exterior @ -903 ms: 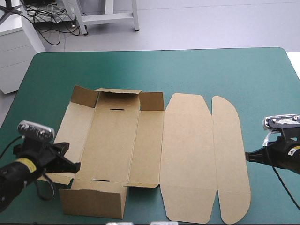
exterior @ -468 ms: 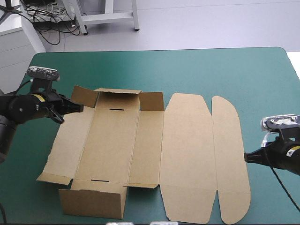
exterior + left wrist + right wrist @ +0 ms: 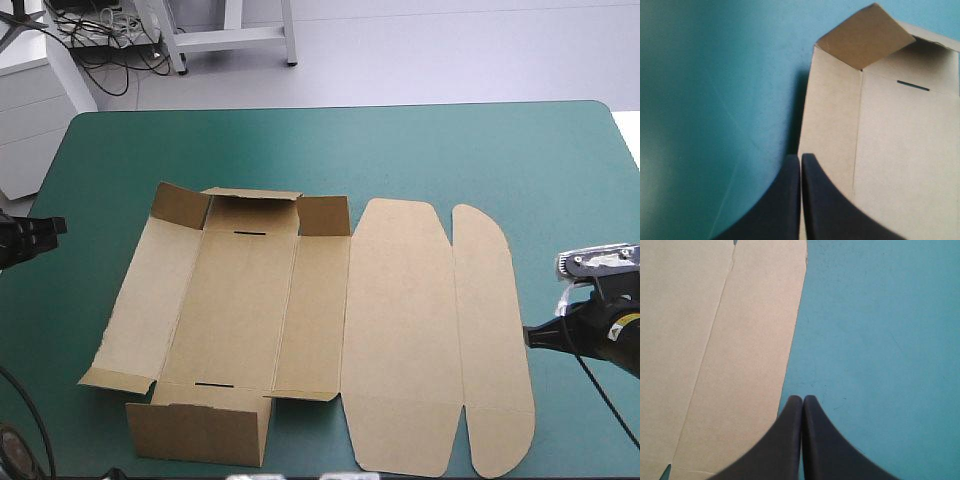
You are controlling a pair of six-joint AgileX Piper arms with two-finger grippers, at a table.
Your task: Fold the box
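Observation:
The brown box (image 3: 300, 320) lies mostly flat in the middle of the teal-green table. Its near end wall (image 3: 200, 432) stands raised, and the far end flaps (image 3: 258, 208) are partly up. The lid panels (image 3: 440, 330) lie flat to the right. My left gripper (image 3: 58, 226) is shut and empty at the table's left edge, well clear of the box. In the left wrist view its tip (image 3: 800, 158) hovers by the box's left panel (image 3: 830, 130), with a raised corner flap (image 3: 865, 42) ahead. My right gripper (image 3: 528, 338) (image 3: 802, 399) is shut just beside the lid's rounded edge (image 3: 755, 340).
Bare teal-green cover (image 3: 450, 150) stretches beyond the box toward the far edge and on the right side (image 3: 890, 340). A narrow strip of cover (image 3: 715, 100) lies left of the box.
My left arm went from the box's near left corner up to its far left corner, then pulled back to the table's left edge. The right arm has barely moved.

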